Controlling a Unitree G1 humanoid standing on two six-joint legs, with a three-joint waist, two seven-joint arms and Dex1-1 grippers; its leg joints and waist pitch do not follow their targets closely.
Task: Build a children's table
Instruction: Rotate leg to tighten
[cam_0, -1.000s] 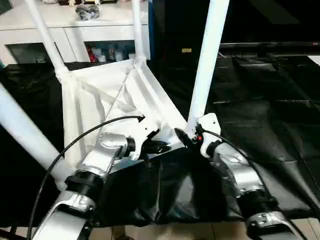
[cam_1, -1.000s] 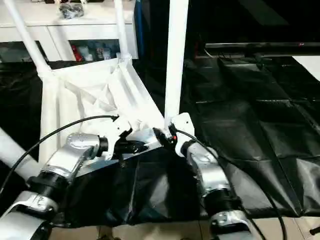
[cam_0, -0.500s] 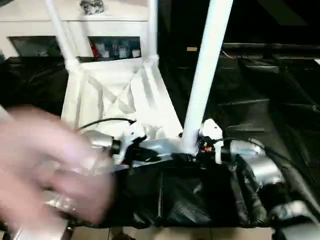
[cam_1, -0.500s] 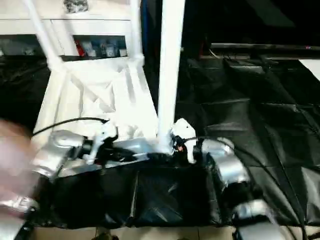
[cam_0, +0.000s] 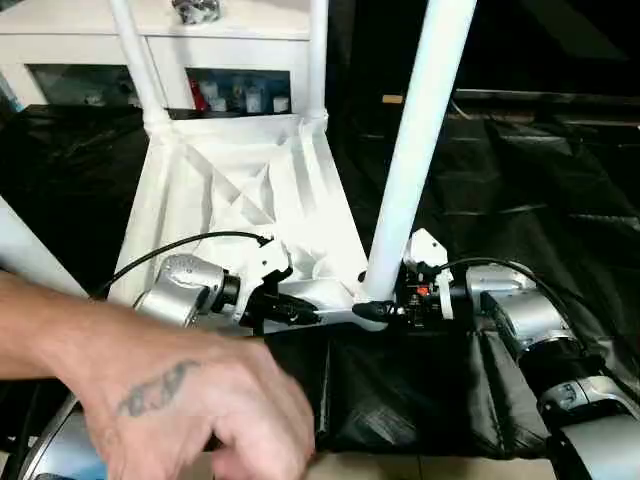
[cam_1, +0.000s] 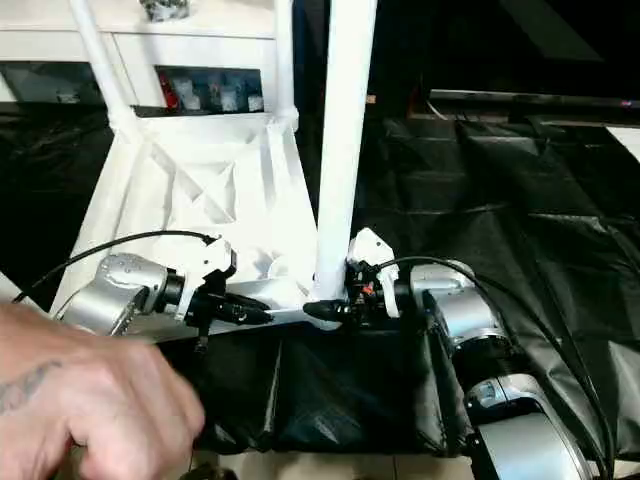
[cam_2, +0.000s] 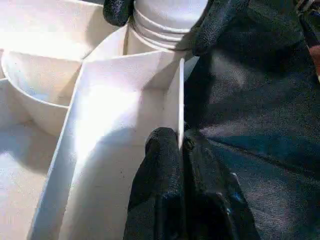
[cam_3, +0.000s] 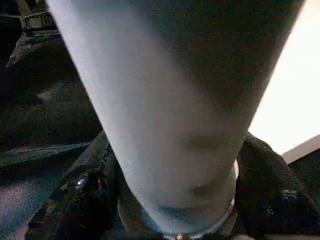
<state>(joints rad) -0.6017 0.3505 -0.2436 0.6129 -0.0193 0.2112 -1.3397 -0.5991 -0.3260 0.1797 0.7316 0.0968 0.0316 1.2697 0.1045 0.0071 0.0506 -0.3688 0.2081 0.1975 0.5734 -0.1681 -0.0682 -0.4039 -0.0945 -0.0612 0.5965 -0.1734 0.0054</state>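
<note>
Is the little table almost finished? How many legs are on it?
Nearly. The tabletop lies upside down, and both far legs stand in their corners. The right gripper is around the foot of the near right leg; the left gripper pinches the tabletop's edge. A fourth leg shows at the left; its socket is hidden. Flipping remains.

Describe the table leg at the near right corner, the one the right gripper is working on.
The near right leg is a long white tube, smooth like plastic, standing almost upright and narrowing toward its ringed base. The base sits in the rounded corner socket of the upturned tabletop, which lies ribbed side up on black sheeting. The right gripper has a black finger on either side of the base. The left gripper pinches the tabletop's thin edge wall just beside it.
</note>
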